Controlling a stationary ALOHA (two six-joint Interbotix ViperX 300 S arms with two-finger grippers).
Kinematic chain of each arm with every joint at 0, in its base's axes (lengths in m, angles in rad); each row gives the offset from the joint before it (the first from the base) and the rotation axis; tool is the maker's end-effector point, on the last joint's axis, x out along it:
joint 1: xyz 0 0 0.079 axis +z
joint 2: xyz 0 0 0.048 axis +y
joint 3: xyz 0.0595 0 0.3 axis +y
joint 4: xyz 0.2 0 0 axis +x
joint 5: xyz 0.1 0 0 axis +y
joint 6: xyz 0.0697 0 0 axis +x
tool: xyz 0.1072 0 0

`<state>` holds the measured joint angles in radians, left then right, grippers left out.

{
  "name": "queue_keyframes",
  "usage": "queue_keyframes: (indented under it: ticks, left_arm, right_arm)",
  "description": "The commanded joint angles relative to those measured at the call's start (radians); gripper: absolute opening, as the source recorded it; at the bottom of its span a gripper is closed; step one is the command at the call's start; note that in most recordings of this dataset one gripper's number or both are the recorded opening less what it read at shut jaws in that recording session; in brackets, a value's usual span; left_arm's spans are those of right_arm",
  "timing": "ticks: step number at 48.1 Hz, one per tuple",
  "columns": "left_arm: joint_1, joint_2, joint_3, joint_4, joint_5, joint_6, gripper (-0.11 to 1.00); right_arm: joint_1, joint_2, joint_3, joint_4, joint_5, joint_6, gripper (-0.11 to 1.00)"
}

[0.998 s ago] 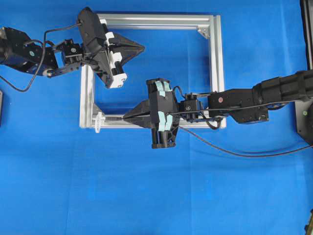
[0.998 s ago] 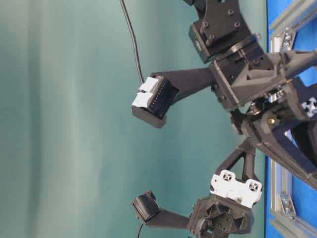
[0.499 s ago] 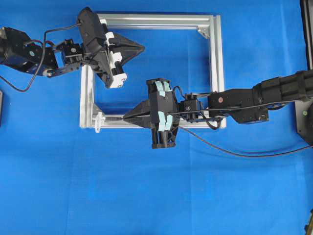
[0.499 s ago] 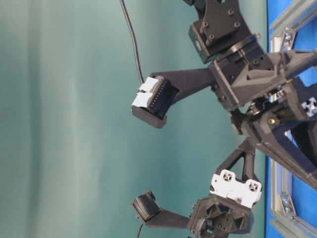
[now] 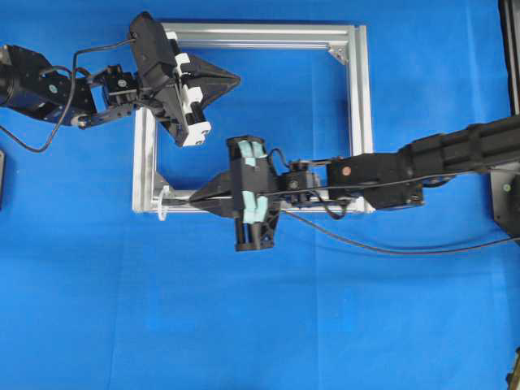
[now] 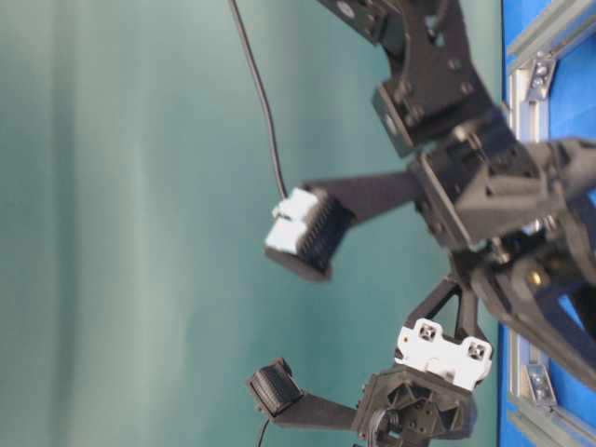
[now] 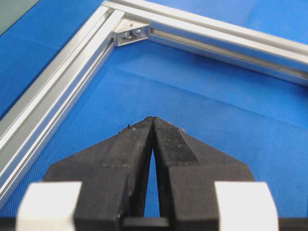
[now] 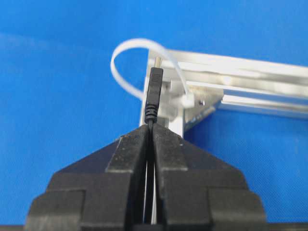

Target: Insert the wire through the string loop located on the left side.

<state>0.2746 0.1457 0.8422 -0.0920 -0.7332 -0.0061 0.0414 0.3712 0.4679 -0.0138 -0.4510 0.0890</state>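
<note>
**Wire Held Right at the Loop**

The wire (image 8: pixel 153 98) is pinched tight in the right gripper (image 8: pixel 151 131), with its plug sticking out in front. The silvery tip is seen just at the string loop (image 8: pixel 126 53) (a thin white ring tied to the corner of the metal frame (image 8: pixel 250 82)). It may already be inside the loop, but that cannot be told for sure. The left gripper (image 7: pixel 153 123) is squeezed closed on nothing, above the blue cloth (image 7: pixel 231 120).

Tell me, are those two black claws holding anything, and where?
The right gripper pinches the thin black wire just behind its small silver-tipped plug. The left gripper is shut on nothing.
</note>
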Motion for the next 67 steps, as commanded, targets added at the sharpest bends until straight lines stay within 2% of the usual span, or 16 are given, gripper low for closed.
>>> queue_keyframes:
  ticks: [1,15,39,50,56,67]
  left_arm:
    - [-0.002,-0.032,-0.009,0.003,-0.006,0.000,0.00]
    - [-0.002,-0.032,-0.014,0.003,-0.006,0.000,0.00]
    - [-0.002,-0.043,0.011,0.003,-0.017,0.000,0.00]
    - [-0.002,-0.133,0.149,0.003,-0.052,-0.006,0.00]
    - [-0.002,-0.196,0.244,0.003,-0.103,-0.040,0.00]
    - [-0.002,-0.267,0.353,0.003,-0.106,-0.052,0.00]
  right_arm:
    - [-0.009,0.002,-0.051,0.003,-0.003,0.000,0.00]
    - [-0.011,0.049,-0.129,0.002,0.002,0.000,0.00]
    - [-0.011,0.055,-0.135,0.003,0.008,0.000,0.00]
    - [-0.011,0.055,-0.135,0.002,0.008,0.000,0.00]
    - [-0.011,0.055,-0.135,0.002,0.008,0.000,0.00]
    - [-0.011,0.055,-0.137,0.002,0.005,0.000,0.00]
